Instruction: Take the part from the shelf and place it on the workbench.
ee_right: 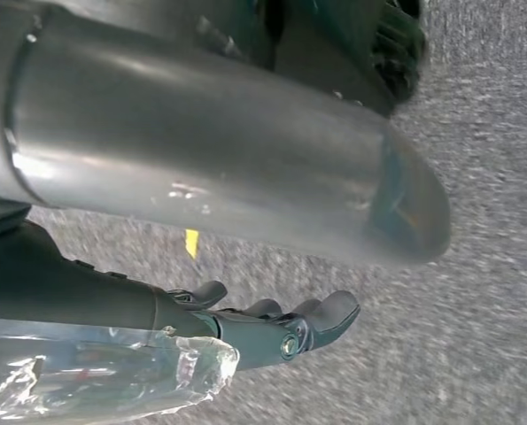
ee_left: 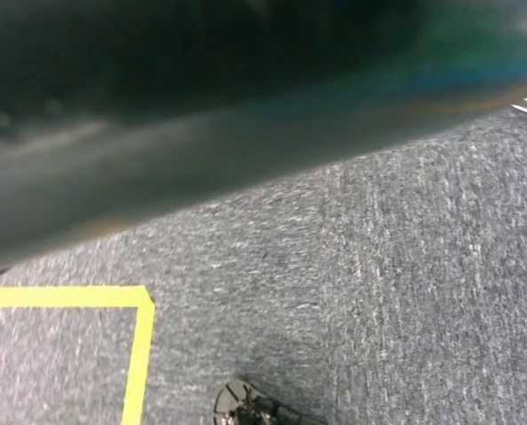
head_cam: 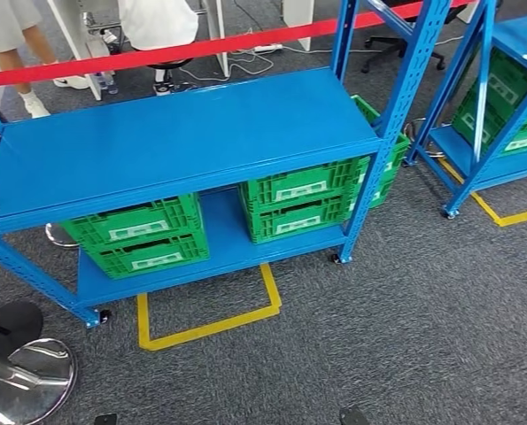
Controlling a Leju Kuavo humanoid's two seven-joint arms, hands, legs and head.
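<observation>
A blue metal shelf point(head_cam: 180, 133) stands on grey carpet floor point(head_cam: 394, 336). Its upper board is bare; on the lower board sit green crates point(head_cam: 140, 235), two stacks, well apart. Yellow tape point(head_cam: 206, 328) marks the floor just before it. A second blue shelf point(head_cam: 487, 106) with green crates stands to the right

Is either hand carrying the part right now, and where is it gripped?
Right hand lies against a clear plastic bag, fingers stretched out, holding nothing. The left hand's state cannot be told.
</observation>
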